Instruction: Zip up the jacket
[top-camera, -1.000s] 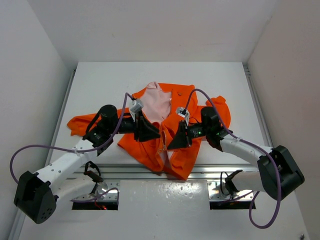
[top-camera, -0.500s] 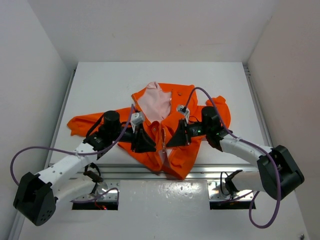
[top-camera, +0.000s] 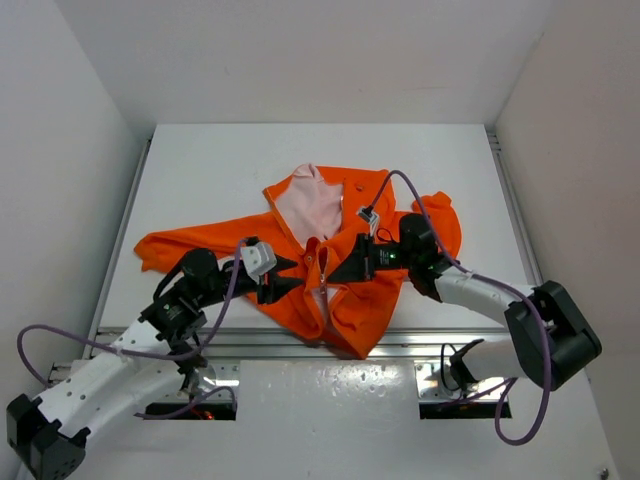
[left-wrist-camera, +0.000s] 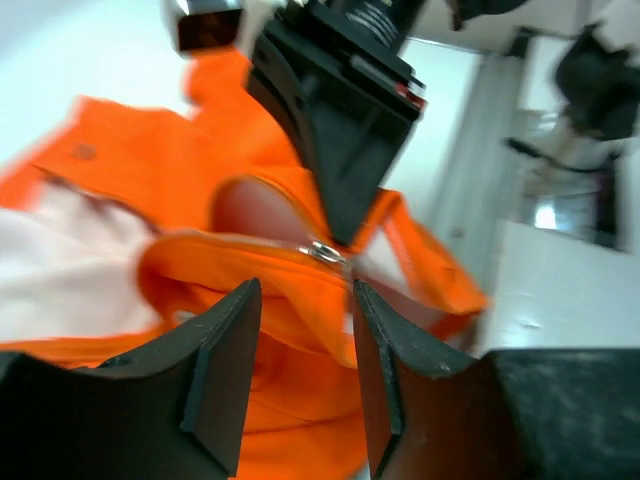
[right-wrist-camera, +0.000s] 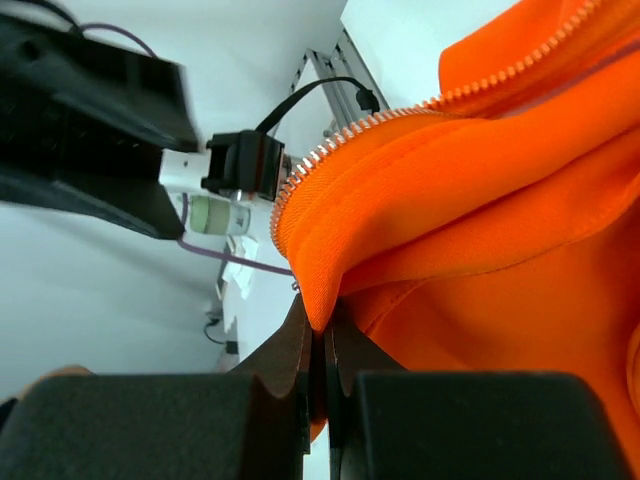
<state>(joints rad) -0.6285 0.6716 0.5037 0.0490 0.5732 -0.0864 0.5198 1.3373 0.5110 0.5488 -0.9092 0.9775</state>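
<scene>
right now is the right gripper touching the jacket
Touching. The right wrist view shows the right gripper pinched shut on a fold of the jacket, with the orange fabric clamped between both fingers and no gap.

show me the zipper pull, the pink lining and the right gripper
zipper pull (left-wrist-camera: 325, 250): left wrist view, on the metal slider.
pink lining (top-camera: 300, 205): top external view, middle of the pale patch.
right gripper (right-wrist-camera: 318, 325): right wrist view, between its fingertips, which pinch the jacket (right-wrist-camera: 480, 200) edge.
</scene>
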